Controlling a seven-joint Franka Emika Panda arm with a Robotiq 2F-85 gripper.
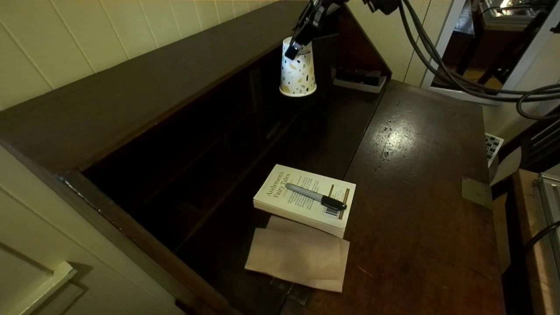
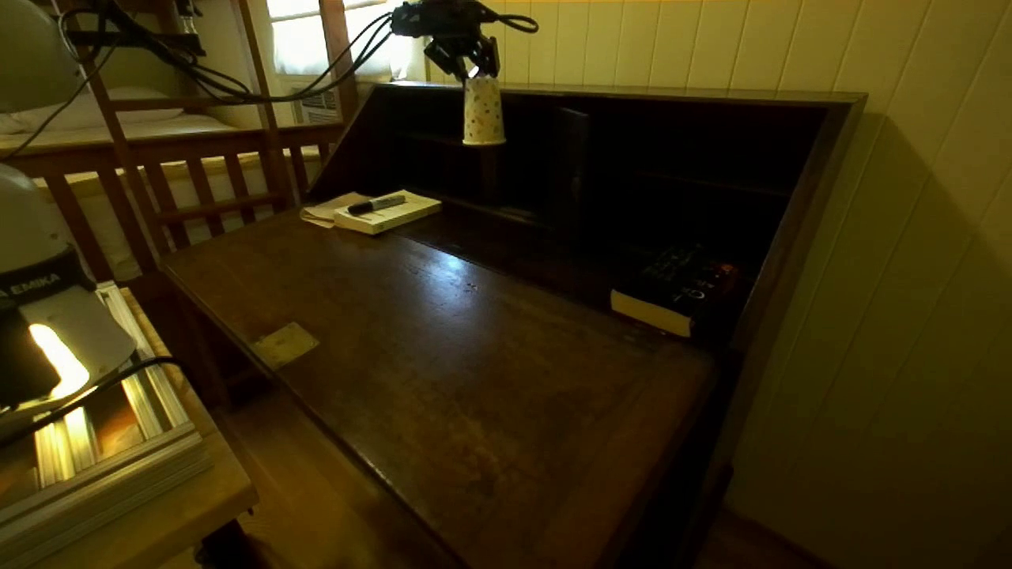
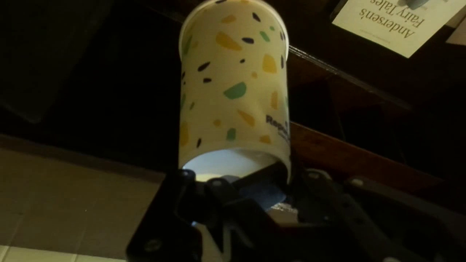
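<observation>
Cup is pinched at its narrow end by the pincer, hung directly below it at upper middle of both exterior views, long axis near upright, wide rim down, off the tabletop.

"What colour's the arm?"
"Pale and rounded, left edge of an exterior view; its dark band reads EMIKA."
"The end effector?"
"Black and angular, a dull screw lower left in the wrist view."
"Cables?"
"Black loops, upper right in an exterior view."
</observation>
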